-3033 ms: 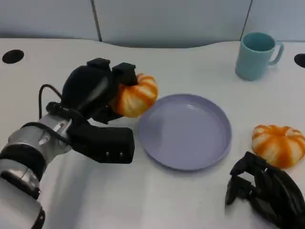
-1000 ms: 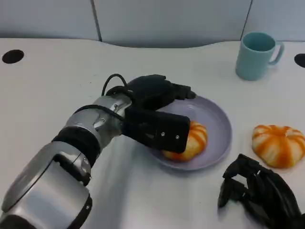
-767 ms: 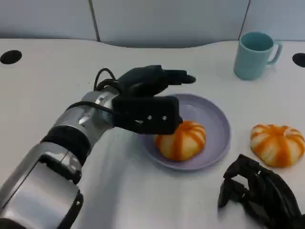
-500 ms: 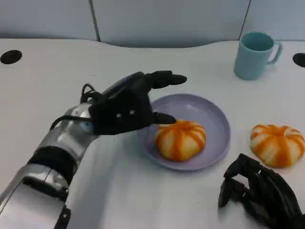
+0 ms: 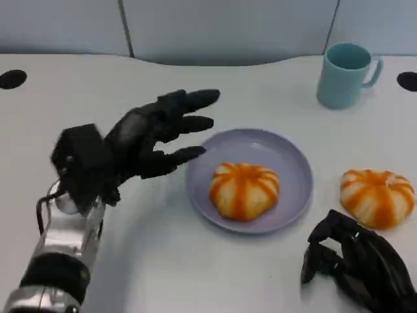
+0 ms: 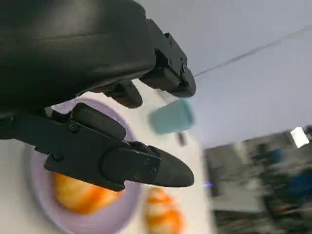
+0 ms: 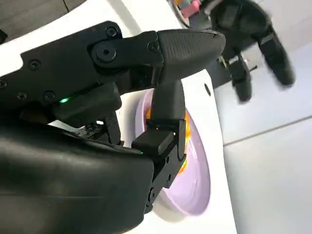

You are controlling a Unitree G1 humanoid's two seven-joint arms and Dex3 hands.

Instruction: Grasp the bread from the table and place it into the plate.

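An orange-and-white striped bread (image 5: pixel 244 189) lies inside the lilac plate (image 5: pixel 294 163), a little left of its centre. My left hand (image 5: pixel 140 140) hovers left of the plate, holding nothing, its fingers spread and pointing toward the rim. The left wrist view shows that hand's fingers (image 6: pixel 122 161) above the plate (image 6: pixel 114 218) and the bread (image 6: pixel 78 195). My right hand (image 5: pixel 355 264) rests near the table's front right, holding nothing, fingers loosely bent. In the right wrist view its fingers (image 7: pixel 190 44) point toward the plate (image 7: pixel 192 195) and the bread (image 7: pixel 184 124).
A second striped bread (image 5: pixel 376 197) lies on the table right of the plate, just beyond my right hand. A teal mug (image 5: pixel 344 74) stands at the back right. The white table has dark holes at its far corners (image 5: pixel 12 79).
My left hand carried the bread over the plate, let it go there, and has drawn back to the left with fingers spread. The right hand has stayed put.
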